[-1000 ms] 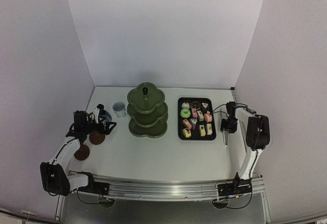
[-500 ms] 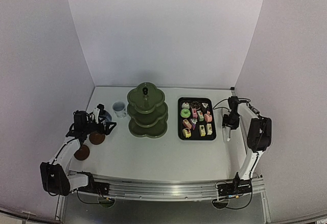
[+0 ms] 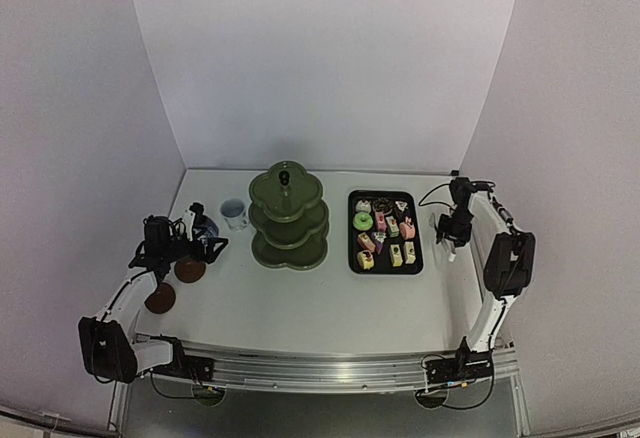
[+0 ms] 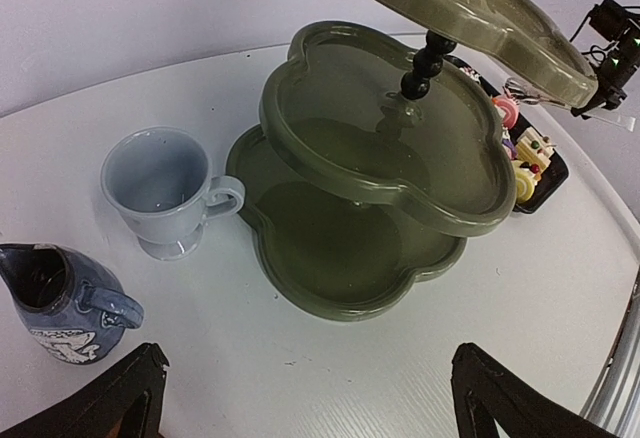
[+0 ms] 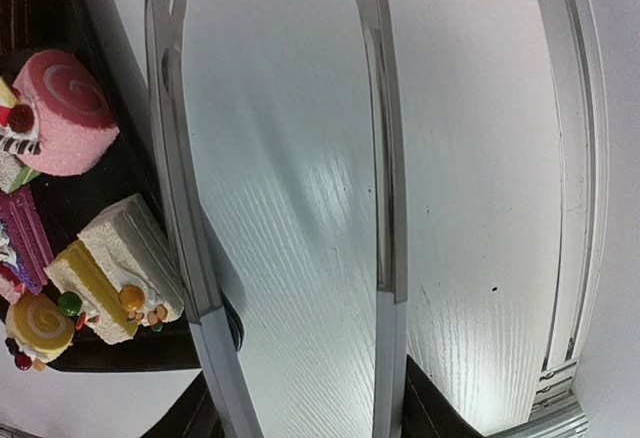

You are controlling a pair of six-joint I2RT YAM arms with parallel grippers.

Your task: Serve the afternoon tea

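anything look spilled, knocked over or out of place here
Nothing stands out. The green stand is upright with bare tiers, the white cup and blue cup stand upright with no spill, the cakes sit inside the black tray, and the right gripper holds the metal tongs beside it.

The left arm (image 3: pixel 125 298) lies low on the left side, and the left gripper (image 3: pixel 205 230) points to the right with jaws wide apart, holding nothing. The right arm (image 3: pixel 497 258) is folded upward; the right gripper (image 3: pixel 449 236) points down, closed on the metal tongs (image 5: pixel 178 158).
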